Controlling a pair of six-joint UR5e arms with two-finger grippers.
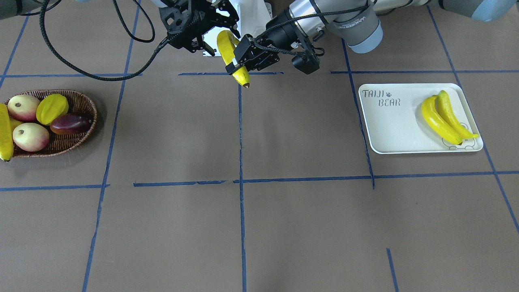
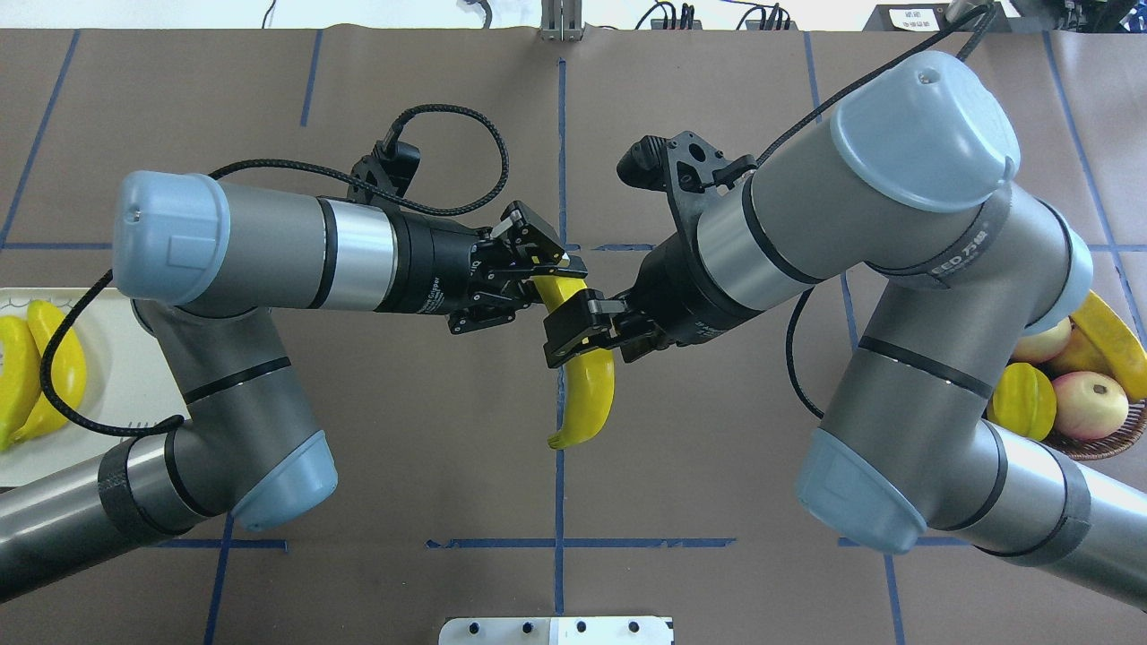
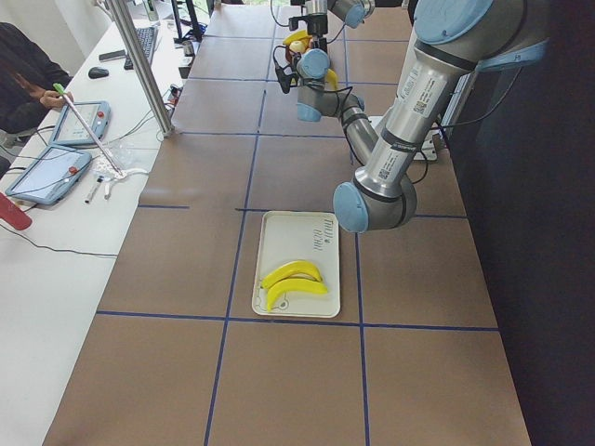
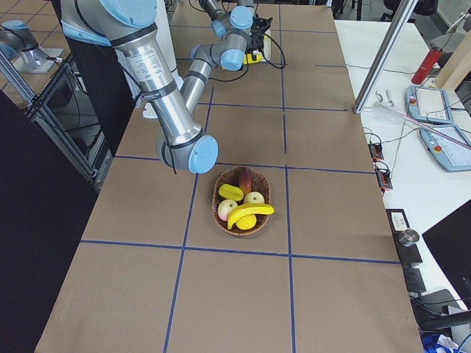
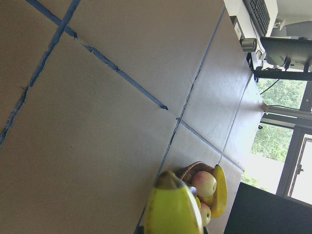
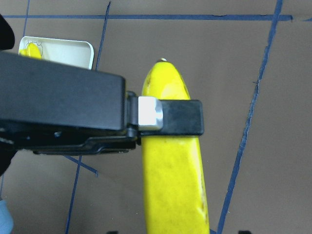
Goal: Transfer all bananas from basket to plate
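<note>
Hand-over at mid-table, off the surface. The right gripper (image 2: 581, 330) is opening around the middle of the airborne banana (image 2: 593, 394). The left gripper (image 1: 237, 64) clamps it near the far tip and appears closed, though one finger is hidden. The hand-over bridges the basket (image 1: 67, 147) on the right arm's side and the plate (image 1: 389, 125) on the left's. Two bananas (image 1: 440, 119) lie on the plate, and one last banana (image 1: 4, 134) lies in the basket.

One banana (image 2: 593, 385) is being held aloft; two bananas (image 1: 436, 121) are being kept on the plate (image 1: 389, 129), a fourth banana (image 1: 5, 134) across the basket (image 1: 65, 144).
</note>
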